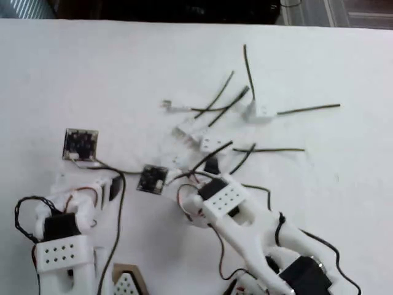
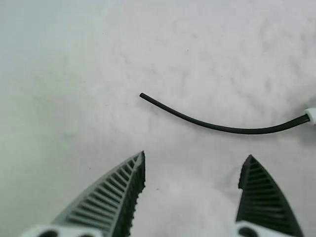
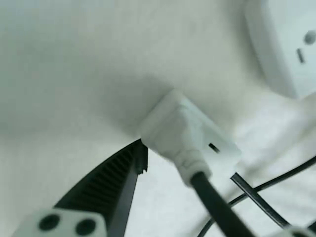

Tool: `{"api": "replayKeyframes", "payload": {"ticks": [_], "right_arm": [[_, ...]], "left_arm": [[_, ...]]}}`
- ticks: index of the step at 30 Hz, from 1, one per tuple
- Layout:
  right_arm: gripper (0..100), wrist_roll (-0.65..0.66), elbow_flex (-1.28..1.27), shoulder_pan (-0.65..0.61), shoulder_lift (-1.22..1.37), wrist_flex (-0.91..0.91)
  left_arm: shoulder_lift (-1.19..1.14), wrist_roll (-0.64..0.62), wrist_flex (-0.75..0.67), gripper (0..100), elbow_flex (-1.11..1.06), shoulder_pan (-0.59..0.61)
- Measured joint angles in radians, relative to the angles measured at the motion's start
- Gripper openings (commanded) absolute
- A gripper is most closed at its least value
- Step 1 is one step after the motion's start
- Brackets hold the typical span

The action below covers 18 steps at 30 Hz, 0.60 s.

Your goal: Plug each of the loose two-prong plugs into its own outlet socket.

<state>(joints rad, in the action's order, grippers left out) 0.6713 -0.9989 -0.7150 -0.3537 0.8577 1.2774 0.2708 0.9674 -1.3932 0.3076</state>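
White plug (image 3: 190,136) on its black cord (image 3: 217,202) sat in the outlet socket (image 3: 289,44); we judged at least one plug no longer loose. Our right gripper (image 3: 217,195) straddled it wide open, clamping nothing. Our left gripper (image 2: 192,168), well away from that socket, gaped empty.

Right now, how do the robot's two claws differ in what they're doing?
The left gripper stands open with nothing in it; the right gripper has a white plug right against it. Ahead of the left gripper lies one black wire on bare table; by the right gripper are an outlet socket and several cords. Both hang low over the white table.
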Motion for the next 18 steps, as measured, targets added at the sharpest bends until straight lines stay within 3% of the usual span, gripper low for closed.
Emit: {"api": "replayKeyframes", "payload": {"ticks": [13, 18], "right_arm": [[53.0, 0.0, 0.098, 0.021, 0.173, 0.0], [38.4, 0.005, 0.161, 0.02, 0.259, 0.003]], "left_arm": [[0.0, 0.005, 0.0, 31, 0.0, 0.0], [0.0, 0.005, 0.0, 31, -0.009, 0.0]]}}
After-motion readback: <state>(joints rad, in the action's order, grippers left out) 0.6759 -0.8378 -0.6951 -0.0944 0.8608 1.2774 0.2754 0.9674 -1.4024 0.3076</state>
